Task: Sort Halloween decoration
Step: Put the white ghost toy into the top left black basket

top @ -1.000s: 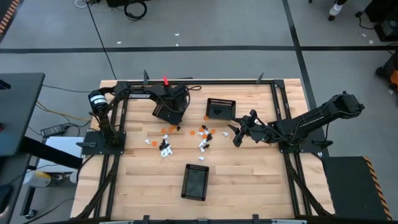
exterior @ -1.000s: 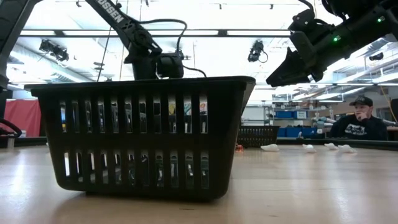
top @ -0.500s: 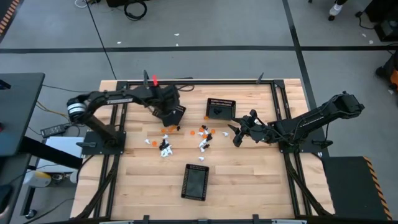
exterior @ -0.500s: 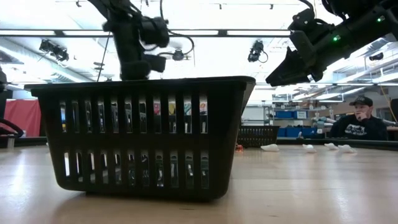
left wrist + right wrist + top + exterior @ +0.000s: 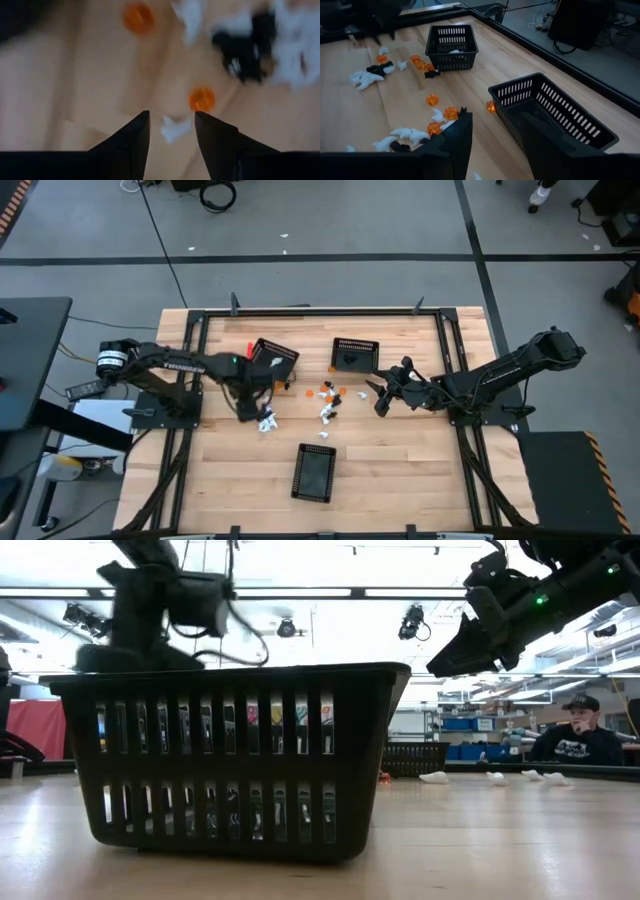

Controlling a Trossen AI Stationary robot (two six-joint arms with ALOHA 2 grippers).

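- Halloween decoration: tiny orange, white and black trinkets loose on the desk, in two clumps mid-desk between the arms, with strays round the left basket. Nearly all still unsorted, by my read.
- Left gripper: low over the left clump, fingers apart, nothing between them. In the left wrist view a small white trinket sits right in the gap and an orange ball just beyond.
- Risk, left: the pieces lie close together, so closing could catch the ball along with the white one, or flick the ball away since it looks free to roll. A black piece is tangled among white ones nearby; a nudge would mix the colours further.
- Left basket sits tilted and near the left arm; a swing could knock it.
- Front basket: well apart from the trinkets and looks empty from above. A long carry means more chance of dropping a tiny piece.
- Left basket: something white shows inside in the right wrist view.
- Right gripper: raised off the desk beside the right clump, fingers apart, empty, waiting. If both arms go for the middle, they could collide.
- Look: round translucent orange balls, white ghost-like shapes, small dark figures; light, so they may slip from a pinch.
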